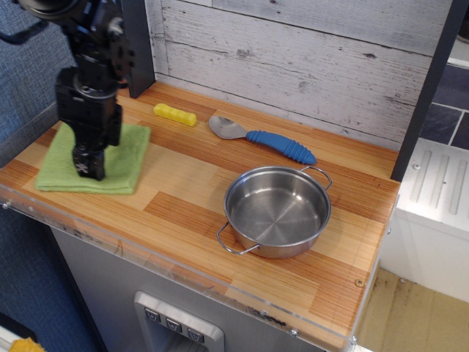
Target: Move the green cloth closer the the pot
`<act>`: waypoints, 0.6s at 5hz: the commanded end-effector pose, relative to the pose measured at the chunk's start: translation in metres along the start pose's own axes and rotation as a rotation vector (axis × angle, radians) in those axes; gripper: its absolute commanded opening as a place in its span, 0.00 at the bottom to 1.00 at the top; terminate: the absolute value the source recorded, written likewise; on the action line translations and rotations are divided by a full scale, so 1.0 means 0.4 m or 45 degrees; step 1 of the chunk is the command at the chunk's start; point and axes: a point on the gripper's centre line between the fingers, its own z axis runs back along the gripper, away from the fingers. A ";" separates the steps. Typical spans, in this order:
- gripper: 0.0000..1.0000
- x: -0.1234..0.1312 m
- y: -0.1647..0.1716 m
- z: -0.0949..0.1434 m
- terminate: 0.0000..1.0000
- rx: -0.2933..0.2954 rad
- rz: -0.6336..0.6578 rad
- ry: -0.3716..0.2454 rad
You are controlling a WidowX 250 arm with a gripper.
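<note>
keep the gripper (89, 170) (jaw state unclear) pressed on the green cloth (123, 163) at left, dragging flat toward the pot (277, 213).

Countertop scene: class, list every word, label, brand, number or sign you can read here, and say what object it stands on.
No readable text anywhere in this view.
gripper: a small pale mark near its tip, too blurred to read.
green cloth, pot, blue-handled spoon, yellow block: no lettering.
three buttons on the panel below the counter: no legible marks.
</note>
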 end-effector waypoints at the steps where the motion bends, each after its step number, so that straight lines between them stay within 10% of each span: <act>1: 1.00 -0.132 0.038 0.076 0.00 -0.111 -0.104 0.017; 3: 1.00 -0.253 0.089 0.099 0.00 -0.124 -0.229 0.056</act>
